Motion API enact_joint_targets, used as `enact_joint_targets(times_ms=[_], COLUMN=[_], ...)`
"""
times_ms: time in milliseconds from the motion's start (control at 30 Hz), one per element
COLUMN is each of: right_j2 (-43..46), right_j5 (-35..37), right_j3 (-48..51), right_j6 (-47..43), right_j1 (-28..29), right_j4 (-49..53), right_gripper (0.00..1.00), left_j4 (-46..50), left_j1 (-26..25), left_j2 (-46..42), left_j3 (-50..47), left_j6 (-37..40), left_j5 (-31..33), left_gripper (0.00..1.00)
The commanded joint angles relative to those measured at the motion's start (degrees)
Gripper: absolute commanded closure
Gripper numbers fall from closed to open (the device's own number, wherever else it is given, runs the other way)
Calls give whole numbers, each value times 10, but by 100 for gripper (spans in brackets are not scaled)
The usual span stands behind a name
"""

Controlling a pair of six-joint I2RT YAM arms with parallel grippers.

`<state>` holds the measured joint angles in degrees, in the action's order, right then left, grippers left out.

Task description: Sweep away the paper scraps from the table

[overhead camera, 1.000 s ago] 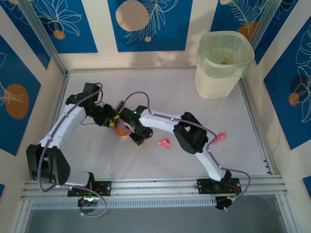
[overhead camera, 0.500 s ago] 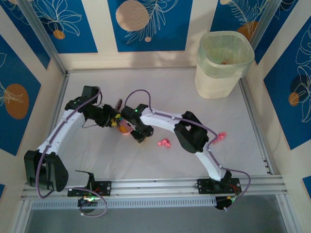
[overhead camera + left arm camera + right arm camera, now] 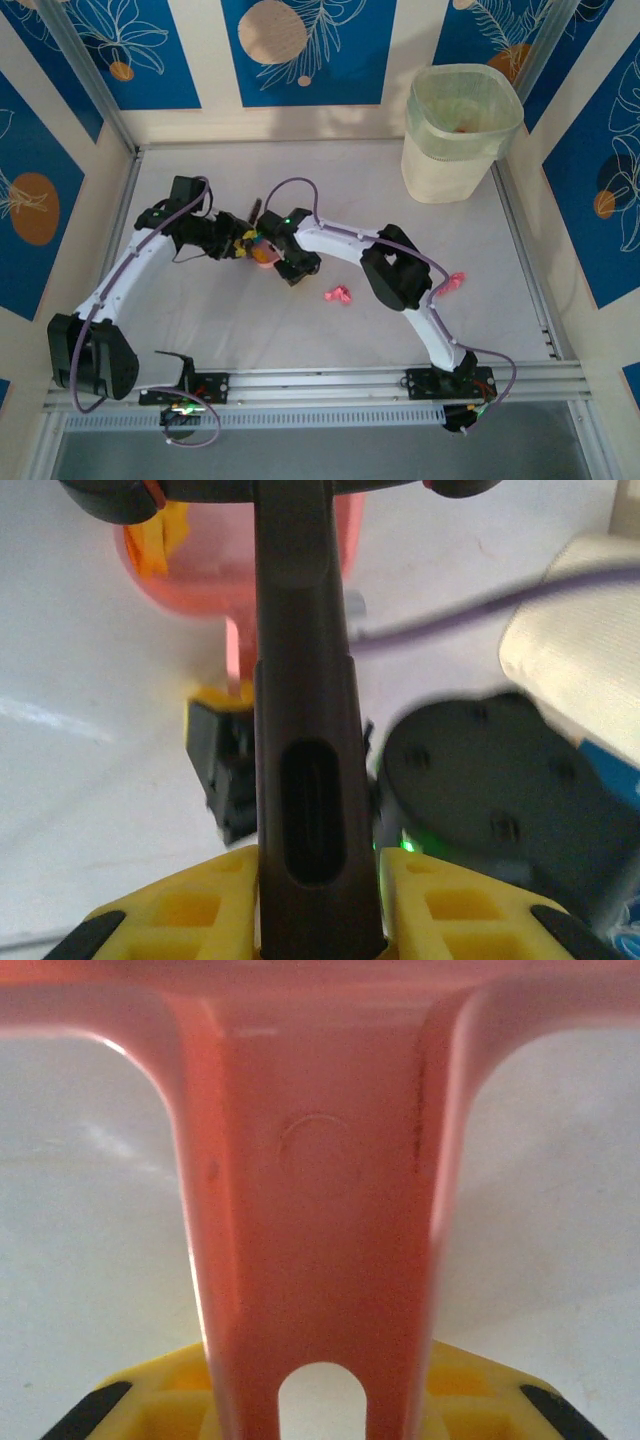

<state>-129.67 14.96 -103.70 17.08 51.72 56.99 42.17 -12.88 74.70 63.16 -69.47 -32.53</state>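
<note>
In the left wrist view my left gripper [image 3: 320,905] is shut on the black brush handle [image 3: 305,730], which reaches out over the pink dustpan [image 3: 240,575]. An orange-yellow paper bit [image 3: 160,535] lies on the pan. My right gripper [image 3: 320,1405] is shut on the dustpan's handle [image 3: 320,1210]. From above, the two grippers [image 3: 238,245] [image 3: 274,248] meet at the dustpan [image 3: 262,254], left of the table's [image 3: 330,190] middle. Two pink paper scraps [image 3: 339,294] [image 3: 455,281] lie to the right, one in the open and one beside the right arm.
A pale translucent bin [image 3: 460,130] stands at the back right corner. Aluminium rails [image 3: 320,380] edge the table, and patterned walls close it in on three sides. The right arm [image 3: 400,275] arcs across the near middle.
Both grippers, with brush and dustpan, have shifted a little towards the far side and slightly right. The two pink scraps have not moved.
</note>
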Motion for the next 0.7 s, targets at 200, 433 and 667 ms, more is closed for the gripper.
enact_joint_targets(times_ms=[200,433,667], right_j2=[17,40,69], right_j5=[8,21,33], right_j3=[34,61,79], right_j6=[1,1,-1], right_j1=[-16,-32,-49], right_j4=[-30,-44,-56], right_gripper=[93,98,100], left_j4=[-42,-1,-96], left_j1=[-12,-10,-5], left_j2=[-19,-23,-50], left_j3=[-8,38,13], left_j6=[-39,-12,-43], left_j5=[-74,-31,-25], left_gripper=[100,100,100])
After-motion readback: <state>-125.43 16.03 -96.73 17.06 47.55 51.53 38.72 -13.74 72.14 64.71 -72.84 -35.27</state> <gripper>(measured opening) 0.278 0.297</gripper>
